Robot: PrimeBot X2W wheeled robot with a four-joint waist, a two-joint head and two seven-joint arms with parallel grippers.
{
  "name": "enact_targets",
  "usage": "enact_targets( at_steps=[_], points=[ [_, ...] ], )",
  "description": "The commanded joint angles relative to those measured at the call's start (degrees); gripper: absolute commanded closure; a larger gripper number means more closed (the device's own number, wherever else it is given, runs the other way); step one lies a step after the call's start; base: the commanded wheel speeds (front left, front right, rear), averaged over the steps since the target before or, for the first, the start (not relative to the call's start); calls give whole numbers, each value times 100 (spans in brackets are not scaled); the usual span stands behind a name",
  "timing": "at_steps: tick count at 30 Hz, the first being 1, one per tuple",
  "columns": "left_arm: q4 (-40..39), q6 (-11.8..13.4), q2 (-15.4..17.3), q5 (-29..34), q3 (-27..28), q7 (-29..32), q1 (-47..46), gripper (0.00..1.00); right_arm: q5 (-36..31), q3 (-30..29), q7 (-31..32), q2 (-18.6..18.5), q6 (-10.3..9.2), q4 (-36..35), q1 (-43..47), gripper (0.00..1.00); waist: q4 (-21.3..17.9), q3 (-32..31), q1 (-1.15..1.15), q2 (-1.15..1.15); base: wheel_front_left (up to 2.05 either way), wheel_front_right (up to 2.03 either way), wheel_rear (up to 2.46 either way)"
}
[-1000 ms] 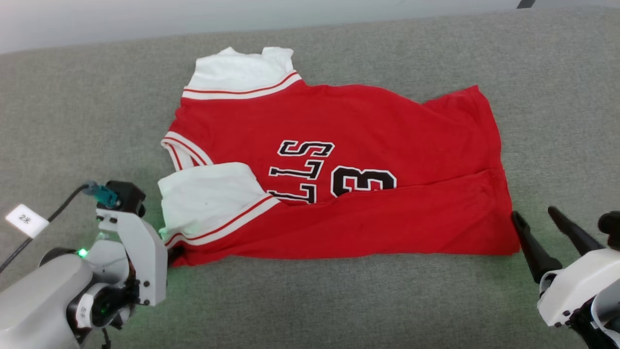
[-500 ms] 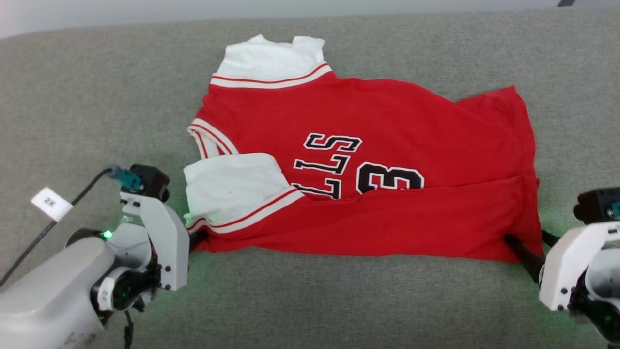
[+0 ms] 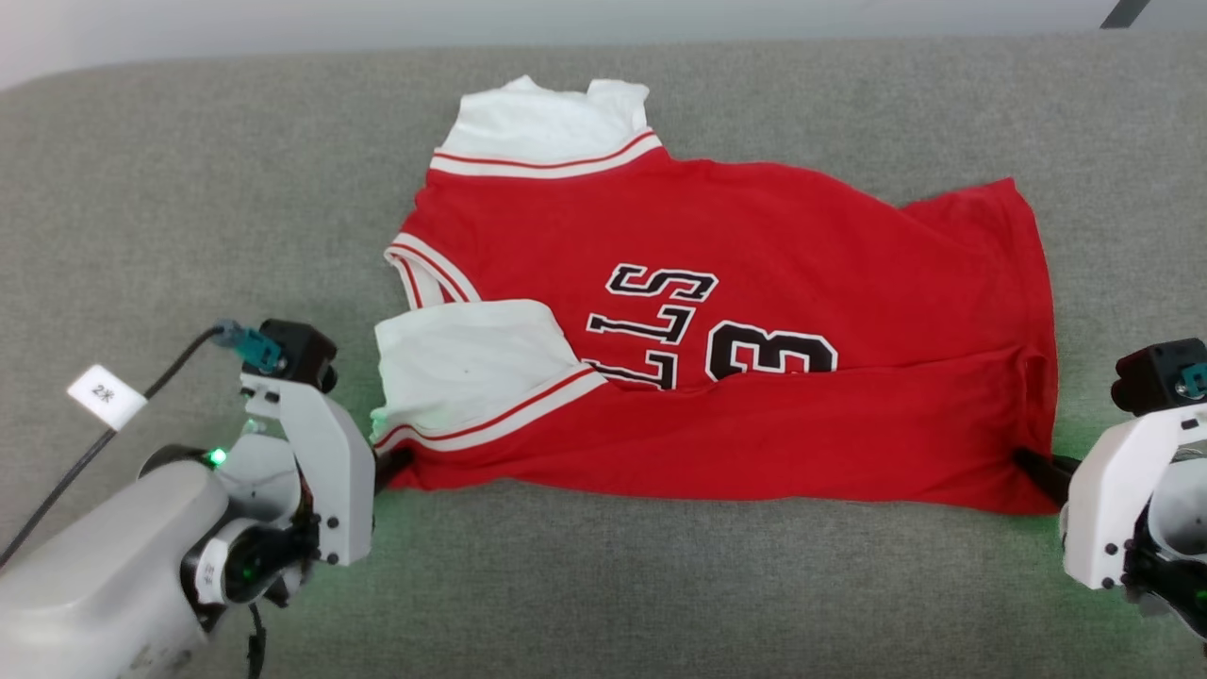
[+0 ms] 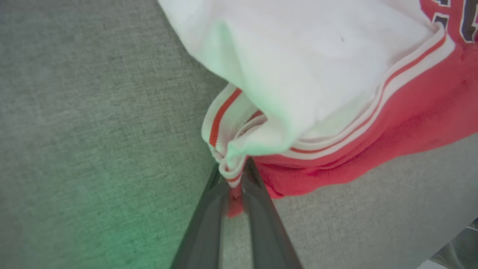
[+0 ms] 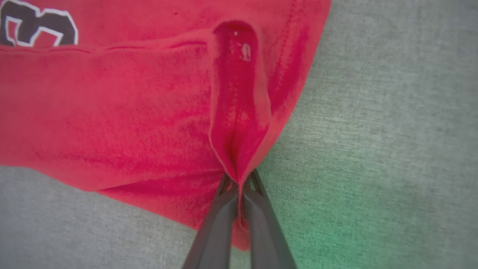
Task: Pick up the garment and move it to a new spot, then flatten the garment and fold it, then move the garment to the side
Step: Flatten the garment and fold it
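The garment [image 3: 754, 377], a red jersey with white sleeves and black-white lettering, lies partly folded on the grey surface, its near long edge doubled over. My left gripper [image 3: 391, 464] is shut on its near-left corner, where the striped trim [image 4: 231, 170] bunches between the dark fingers. At the near-right corner my right gripper [image 3: 1037, 469] is shut on the red hem [image 5: 239, 149], which rises in a pinched ridge between its fingertips. In the right wrist view part of the numeral [image 5: 33, 30] shows at the upper left.
Grey woven fabric [image 3: 603, 604] covers the whole work surface around the jersey. A cable with a white tag [image 3: 106, 396] trails from the left wrist. A pale wall [image 3: 283, 28] runs along the far edge.
My right gripper moved in to the jersey's near-right corner and closed from open onto the hem. The left grip is unchanged. The head camera shifted, sliding the whole picture rightward.
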Motion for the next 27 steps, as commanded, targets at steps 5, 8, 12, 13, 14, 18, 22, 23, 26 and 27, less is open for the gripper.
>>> enact_targets(
  at_steps=[5,8,12,13,14,18,22,23,26,27],
  points=[
    [-301,223,230,-77,-73,197,248,100,142,-47,222,-248,-8,-190,218,100,34,-214,0,0,0,0,0],
    [-628,395,397,-104,-75,290,317,100,243,-48,388,-407,-8,-400,357,100,65,-328,0,0,0,0,0],
    [-1113,668,627,-134,-86,390,435,100,363,-98,628,-590,-8,-679,616,100,110,-440,0,0,0,0,0],
    [-1235,750,687,-151,-89,415,485,100,395,-122,686,-633,-8,-744,690,100,119,-467,0,0,0,0,0],
    [-1358,826,759,-151,-101,444,531,100,420,-146,740,-657,-8,-816,764,100,124,-488,0,0,0,0,0],
    [-1829,1113,958,-215,-98,429,724,100,485,-266,934,-773,-8,-1073,1100,100,143,-560,0,0,0,0,0],
    [-2086,1284,1033,-298,-139,391,951,100,459,-357,957,-716,-8,-1154,1350,100,136,-603,0,0,0,0,0],
    [-2103,1298,1025,-310,-168,395,1004,100,424,-362,927,-689,-8,-1137,1395,100,133,-613,0,0,0,0,0],
    [-2060,1284,929,-348,-229,387,1102,100,344,-313,855,-594,-8,-1032,1471,100,117,-631,0,0,0,0,0],
    [-2019,1262,901,-352,-248,405,1128,100,314,-300,842,-568,-8,-986,1484,100,110,-634,0,0,0,0,0]
  ],
)
